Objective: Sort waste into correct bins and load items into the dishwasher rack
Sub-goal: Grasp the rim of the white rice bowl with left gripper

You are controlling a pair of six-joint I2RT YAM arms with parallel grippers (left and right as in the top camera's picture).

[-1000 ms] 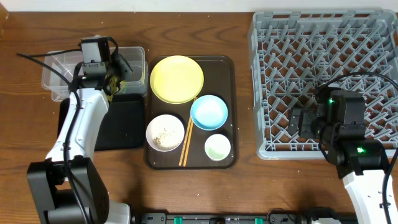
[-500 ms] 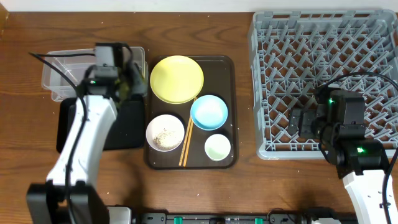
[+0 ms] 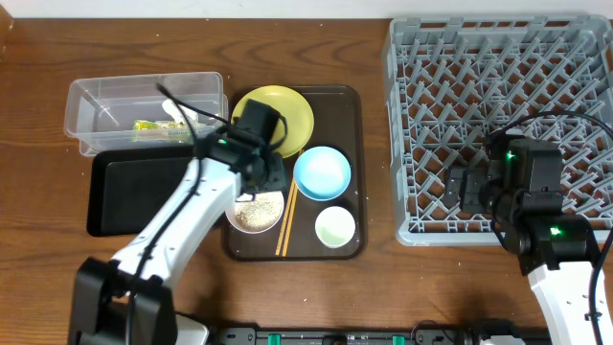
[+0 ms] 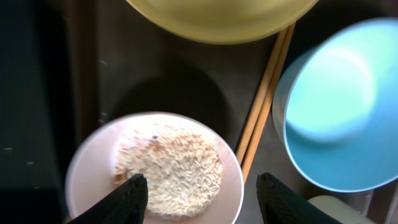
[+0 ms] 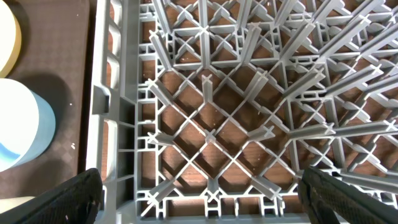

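Left gripper [image 4: 202, 199], apart and empty, hangs over the white bowl [image 4: 87, 177] at centre, probably for its rice [image 4: 174, 165] (wrapper [image 3: 148, 125] lies in tub [image 3: 96, 96], upper left). Right gripper [image 5: 208, 199], spread wide, idles over rack [image 5: 211, 124].

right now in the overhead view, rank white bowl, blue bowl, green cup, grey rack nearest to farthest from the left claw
1. white bowl, directly under the left claw
2. blue bowl, just to the right
3. green cup, diagonally right, toward the robot
4. grey rack, far right
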